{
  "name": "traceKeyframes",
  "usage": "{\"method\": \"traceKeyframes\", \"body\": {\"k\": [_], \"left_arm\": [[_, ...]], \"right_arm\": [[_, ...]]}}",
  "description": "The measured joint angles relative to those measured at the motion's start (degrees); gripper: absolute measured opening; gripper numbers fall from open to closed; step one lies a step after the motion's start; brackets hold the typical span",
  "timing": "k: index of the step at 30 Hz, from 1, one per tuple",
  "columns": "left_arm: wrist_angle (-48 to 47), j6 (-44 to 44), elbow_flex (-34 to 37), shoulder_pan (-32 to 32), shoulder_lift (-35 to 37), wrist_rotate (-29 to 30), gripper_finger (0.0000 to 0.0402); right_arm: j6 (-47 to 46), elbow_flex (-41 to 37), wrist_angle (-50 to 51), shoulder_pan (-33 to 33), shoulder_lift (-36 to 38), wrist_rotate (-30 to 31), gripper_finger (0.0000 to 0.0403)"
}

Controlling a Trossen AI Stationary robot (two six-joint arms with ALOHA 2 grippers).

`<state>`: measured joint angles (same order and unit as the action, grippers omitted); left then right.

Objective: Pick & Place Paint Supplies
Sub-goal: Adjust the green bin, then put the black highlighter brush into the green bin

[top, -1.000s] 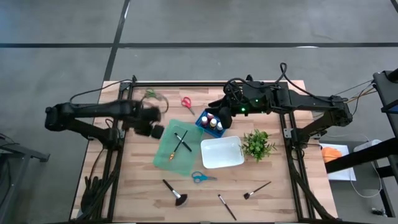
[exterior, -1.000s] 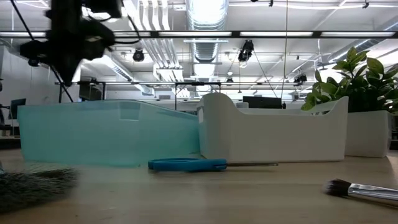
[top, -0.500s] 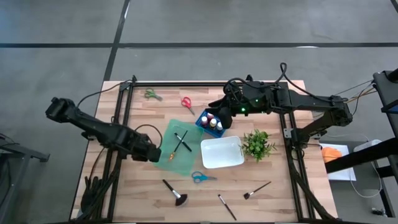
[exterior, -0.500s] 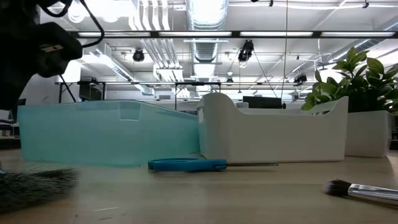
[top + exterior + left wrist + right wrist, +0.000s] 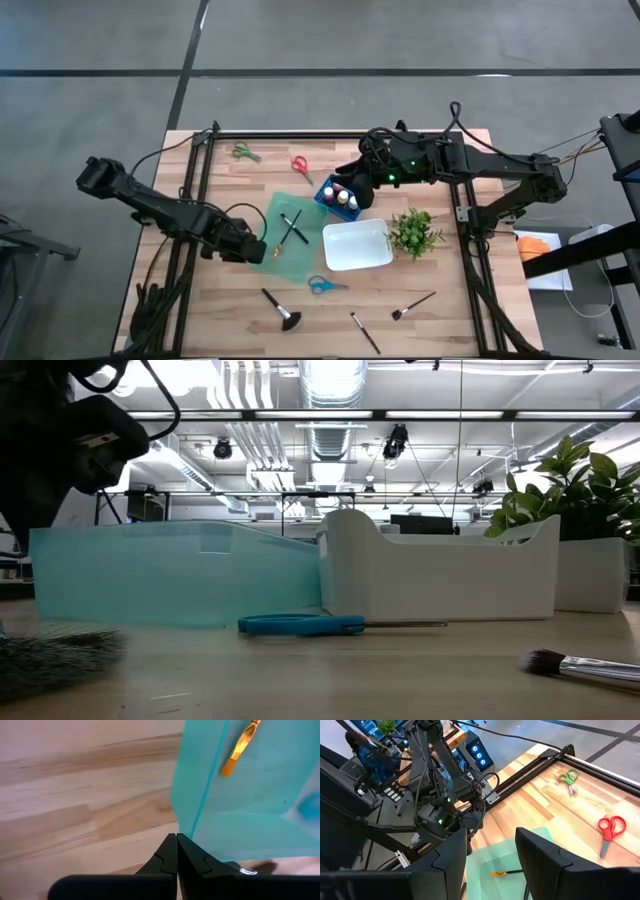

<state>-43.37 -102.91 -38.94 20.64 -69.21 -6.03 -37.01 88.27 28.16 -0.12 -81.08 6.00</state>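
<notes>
Looks like I'm driving this thing in a big open lab/workshop hall

Exposed silver ducts (image 5: 332,380) and strip lights (image 5: 400,415) run across the ceiling, the floor (image 5: 300,40) is bare grey concrete, and there's a rack of cabled electronics with blue lights (image 5: 480,751) right beside the wooden counter (image 5: 440,320).

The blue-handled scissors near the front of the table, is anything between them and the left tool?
Yes. The translucent teal bin fills the stretch between the shut left tool, at the bin's left wall, and the blue-handled scissors, which lie past its near right corner. Nothing else visible intervenes.
</notes>
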Motion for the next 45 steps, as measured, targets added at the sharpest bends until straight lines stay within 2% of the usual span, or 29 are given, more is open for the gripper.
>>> {"method": "traceKeyframes", "body": {"k": [9,15,19,22,25,28,31,33,36,40,45], "left_arm": [[1.74,1.17,-0.85,-0.02,-1.42,-0.41,0.0],[-2.57,4.18,-0.9,0.0,0.51,-2.15,0.0],[-3.88,7.69,-0.9,0.0,4.34,-2.08,0.0],[-2.76,13.86,-0.9,0.01,7.83,-1.55,0.0],[4.22,23.62,-0.9,0.02,11.44,-1.49,0.0],[18.39,34.51,-0.9,0.4,14.43,-1.47,0.0],[31.58,45.86,-0.92,2.09,15.63,-1.52,0.0],[37.38,49.4,-0.92,3.78,15.78,-2.35,0.0001],[44.41,49.75,-0.92,4.98,15.76,-2.74,0.0008],[45.53,52.11,-2.82,5.26,13.76,-2.75,0.0028],[38.72,61.37,-9.32,7.57,6.32,-10.34,0.0035]], "right_arm": [[0.43,0.0,0.05,-0.01,0.02,0.04,0.0167],[0.64,0.0,1.17,0.0,0.02,0.04,0.0167],[1.04,-0.29,8.65,0.0,0.02,0.37,0.0167],[1.02,-1.7,14.7,0.0,0.04,0.35,0.0167],[0.49,-3.7,16.34,0.08,0.04,-2.0,0.0167],[-0.65,-5.02,16.22,0.18,0.11,-4.62,0.0167],[-1.6,-5.16,15.85,0.5,0.2,-4.77,0.0167],[-1.62,-5.16,14.84,0.65,0.47,-4.76,0.0167],[-2.36,-5.16,12.98,0.76,1.29,-4.76,0.0167],[-2.85,-5.16,12.01,0.76,2.92,-4.63,0.0167],[-3.13,-5.16,11.65,0.76,5.08,-4.5,0.0167]]}}
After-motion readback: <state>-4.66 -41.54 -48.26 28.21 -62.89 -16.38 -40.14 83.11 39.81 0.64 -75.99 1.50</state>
